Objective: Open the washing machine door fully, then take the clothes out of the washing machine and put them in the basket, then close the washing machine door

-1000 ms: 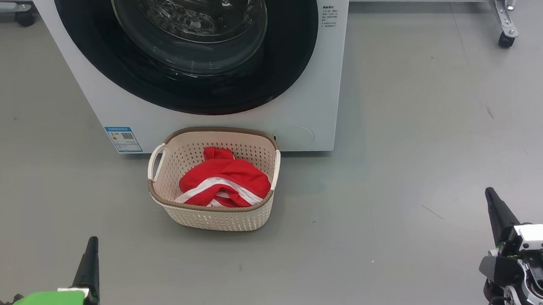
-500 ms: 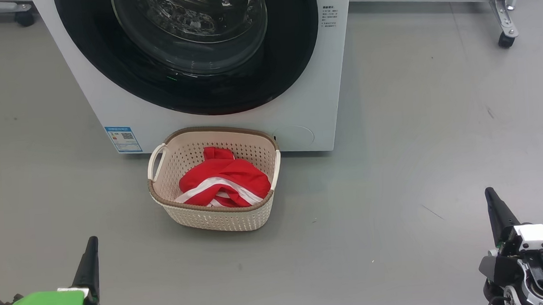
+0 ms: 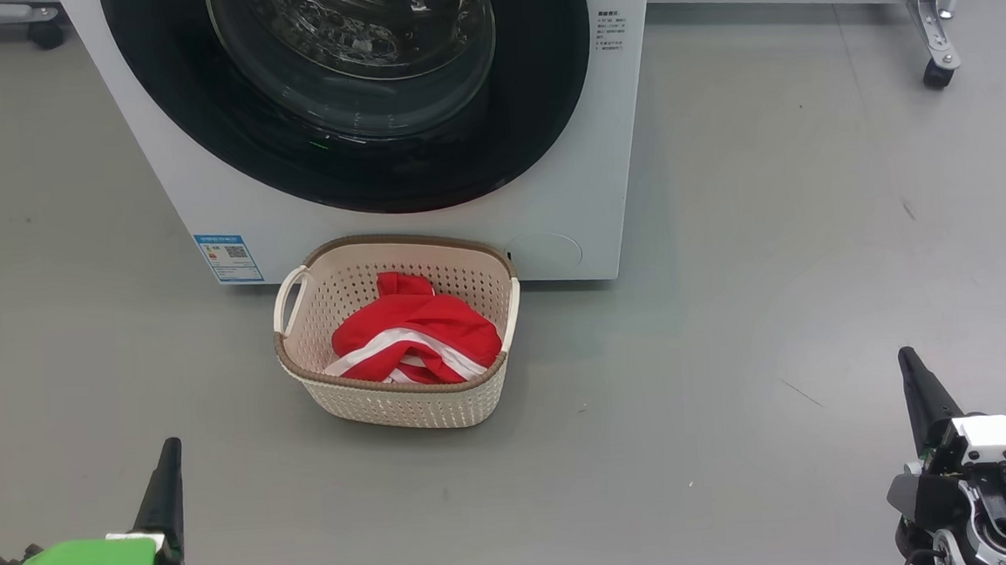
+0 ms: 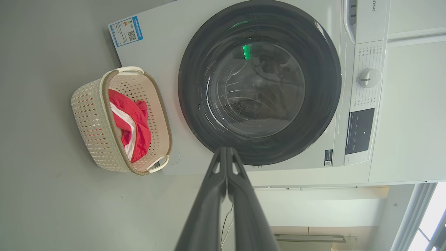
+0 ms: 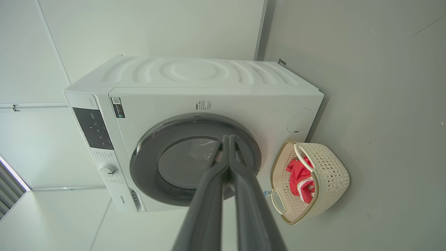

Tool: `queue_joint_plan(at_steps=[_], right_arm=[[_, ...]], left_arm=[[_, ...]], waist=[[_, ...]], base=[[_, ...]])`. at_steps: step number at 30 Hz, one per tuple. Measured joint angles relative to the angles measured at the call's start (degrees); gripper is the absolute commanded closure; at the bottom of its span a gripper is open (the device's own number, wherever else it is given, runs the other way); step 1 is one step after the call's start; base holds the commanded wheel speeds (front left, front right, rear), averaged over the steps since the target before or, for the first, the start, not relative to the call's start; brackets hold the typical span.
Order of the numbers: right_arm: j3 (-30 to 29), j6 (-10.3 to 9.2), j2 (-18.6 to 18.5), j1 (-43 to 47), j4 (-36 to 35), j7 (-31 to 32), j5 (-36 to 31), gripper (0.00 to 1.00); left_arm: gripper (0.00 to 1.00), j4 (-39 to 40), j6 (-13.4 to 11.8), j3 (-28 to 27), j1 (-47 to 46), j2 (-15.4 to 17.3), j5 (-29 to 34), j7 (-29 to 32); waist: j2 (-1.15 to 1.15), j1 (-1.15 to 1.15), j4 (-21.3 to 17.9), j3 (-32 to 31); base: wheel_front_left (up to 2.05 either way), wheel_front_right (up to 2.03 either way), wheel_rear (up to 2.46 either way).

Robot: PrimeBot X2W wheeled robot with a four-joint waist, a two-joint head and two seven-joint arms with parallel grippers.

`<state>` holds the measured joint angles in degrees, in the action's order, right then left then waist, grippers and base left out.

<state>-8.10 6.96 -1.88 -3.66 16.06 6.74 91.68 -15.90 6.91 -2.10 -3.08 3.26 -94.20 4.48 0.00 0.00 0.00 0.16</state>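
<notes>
Nothing had moved since the earlier frames: both tools and all the things lay as before. The left tool [image 3: 167,450] was clenched on nothing, its fingers pressed together, and the right tool [image 3: 909,361] was likewise clenched and empty; both were held low, well apart from everything. The basket [image 3: 378,240] stood on the floor [image 3: 731,303] ahead of and between the two tools, somewhat nearer the left one, with the clothes [image 3: 410,336] heaped inside it. Just beyond the basket stood the washer [image 3: 584,181], and its door [image 3: 357,173] lay flush against the front, shut. No red showed through the glass, though part of the drum was hidden. By this look all three steps seemed done, with the tools drawn clear and nothing left to do.
</notes>
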Motion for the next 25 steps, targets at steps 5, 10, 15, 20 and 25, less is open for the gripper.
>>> queue_joint_plan(at_steps=[5,10,15,20,25], right_arm=[[0.0,0.0,0.0,0.0,0.0,0.0,0.0,1.0],[0.0,0.0,0.0,0.0,0.0,0.0,0.0,1.0],[0.0,0.0,0.0,0.0,0.0,0.0,0.0,1.0],[0.0,0.0,0.0,0.0,0.0,0.0,0.0,1.0],[0.0,0.0,0.0,0.0,0.0,0.0,0.0,1.0]], left_arm=[[1.0,0.0,0.0,0.0,0.0,0.0,0.0,0.0],[1.0,0.0,0.0,0.0,0.0,0.0,0.0,0.0],[1.0,0.0,0.0,0.0,0.0,0.0,0.0,0.0],[1.0,0.0,0.0,-0.1,0.0,0.0,0.0,0.0],[1.0,0.1,0.0,-0.1,0.0,0.0,0.0,0.0]], waist=[[0.0,0.0,0.0,0.0],[0.0,0.0,0.0,0.0],[0.0,0.0,0.0,0.0],[0.0,0.0,0.0,0.0],[0.0,0.0,0.0,0.0]], base=[[0.0,0.0,0.0],[0.0,0.0,0.0],[0.0,0.0,0.0],[0.0,0.0,0.0],[0.0,0.0,0.0]])
